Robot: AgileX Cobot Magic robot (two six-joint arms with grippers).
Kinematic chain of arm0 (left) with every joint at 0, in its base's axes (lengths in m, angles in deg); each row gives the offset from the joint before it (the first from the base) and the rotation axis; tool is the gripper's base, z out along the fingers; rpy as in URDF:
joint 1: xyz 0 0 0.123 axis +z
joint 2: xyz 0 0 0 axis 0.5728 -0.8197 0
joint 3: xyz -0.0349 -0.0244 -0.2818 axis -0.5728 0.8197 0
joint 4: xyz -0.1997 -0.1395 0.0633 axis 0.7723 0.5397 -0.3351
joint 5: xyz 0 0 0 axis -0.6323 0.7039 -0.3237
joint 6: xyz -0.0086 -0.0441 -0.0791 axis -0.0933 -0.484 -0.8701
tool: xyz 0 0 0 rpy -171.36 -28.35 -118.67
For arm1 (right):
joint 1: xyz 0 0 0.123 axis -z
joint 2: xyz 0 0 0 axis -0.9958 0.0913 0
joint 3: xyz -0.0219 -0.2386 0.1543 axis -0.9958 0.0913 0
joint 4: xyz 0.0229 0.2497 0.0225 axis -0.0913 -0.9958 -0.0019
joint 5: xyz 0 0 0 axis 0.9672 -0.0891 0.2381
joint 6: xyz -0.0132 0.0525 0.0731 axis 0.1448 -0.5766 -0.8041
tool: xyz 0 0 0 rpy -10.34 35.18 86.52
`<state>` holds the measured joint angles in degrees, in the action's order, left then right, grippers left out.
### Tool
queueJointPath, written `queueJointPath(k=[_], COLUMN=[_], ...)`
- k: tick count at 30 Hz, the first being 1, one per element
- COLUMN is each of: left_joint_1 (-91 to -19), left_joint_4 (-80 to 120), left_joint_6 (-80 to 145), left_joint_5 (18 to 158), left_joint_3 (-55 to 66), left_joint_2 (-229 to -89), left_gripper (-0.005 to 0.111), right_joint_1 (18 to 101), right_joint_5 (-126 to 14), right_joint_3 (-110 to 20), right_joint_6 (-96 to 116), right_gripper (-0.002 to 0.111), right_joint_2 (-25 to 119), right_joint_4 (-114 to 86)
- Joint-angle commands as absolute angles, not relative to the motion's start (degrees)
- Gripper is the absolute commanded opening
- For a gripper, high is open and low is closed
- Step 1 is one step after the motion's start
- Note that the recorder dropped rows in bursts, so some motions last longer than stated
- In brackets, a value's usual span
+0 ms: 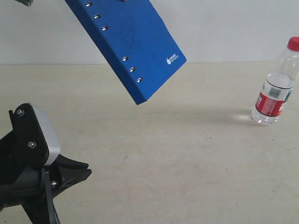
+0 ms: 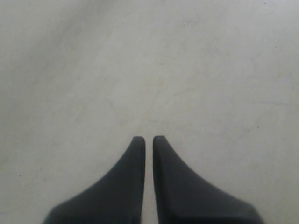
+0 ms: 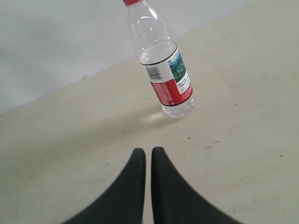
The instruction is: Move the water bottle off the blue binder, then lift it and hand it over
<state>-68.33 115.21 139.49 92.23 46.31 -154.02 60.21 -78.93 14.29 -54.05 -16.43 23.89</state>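
Observation:
The blue binder [image 1: 128, 42] hangs tilted in the air at the top of the exterior view, its lowest corner well above the table; whatever holds it is out of frame. Nothing rests on it. The water bottle [image 1: 275, 88] stands upright on the table at the far right, red cap on top. My right wrist view shows the water bottle [image 3: 166, 70] ahead of my right gripper [image 3: 148, 150], which is shut, empty and apart from it. My left gripper [image 1: 86, 169] sits low at the near left, and in its own wrist view the left gripper [image 2: 149, 138] is shut over bare table.
The beige table [image 1: 177, 163] runs back to a pale wall [image 1: 233, 28]. My left arm's black and grey wrist housing [image 1: 35, 135] fills the near left corner. My right arm does not show in the exterior view.

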Motion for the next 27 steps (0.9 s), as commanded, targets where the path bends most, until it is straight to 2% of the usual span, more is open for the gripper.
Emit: queueJointPath(k=[1, 4, 7, 14, 17, 19, 24, 27], left_joint_1=[-68.76, -68.76, -68.76, -68.1, -60.71, -52.05, -32.84, -27.78], left_joint_4=[115.61, 115.49, 116.83, 116.94, 116.78, 116.78, 116.78, 116.78], left_joint_6=[139.45, 139.15, 137.37, 130.53, 126.24, 126.11, 125.5, 125.22], left_joint_5=[94.1, 93.26, 83.53, 75.17, 83.3, 92.37, 102.85, 103.7], left_joint_3=[45.85, 45.85, 45.85, 44.75, 44.77, 44.77, 44.77, 45.17], left_joint_2=[-153.56, -153.56, -153.56, -152.48, -146.67, -141.24, -128.92, -123.84], left_gripper=[0.005, 0.005, 0.005, 0.005, 0.005, 0.005, 0.005, 0.005], right_joint_1=[60.26, 60.26, 60.26, 60.26, 60.26, 60.26, 60.26, 60.26], right_joint_5=[-78.26, -78.26, -78.26, -78.26, -78.34, -78.1, -78.1, -78.1], right_joint_3=[14.49, 14.49, 14.49, 14.49, 14.49, 14.49, 14.49, 14.49], right_joint_6=[-54.21, -54.21, -54.21, -54.21, -54.21, -54.21, -54.21, -54.21], right_gripper=[0.0, 0.0, 0.0, 0.0, 0.0, 0.0, 0.0, 0.0], right_joint_2=[-16.28, -16.28, -16.28, -16.28, -16.28, -16.28, -16.28, -16.28], right_joint_4=[24.45, 24.45, 24.45, 24.45, 24.7, 24.7, 24.7, 24.7])
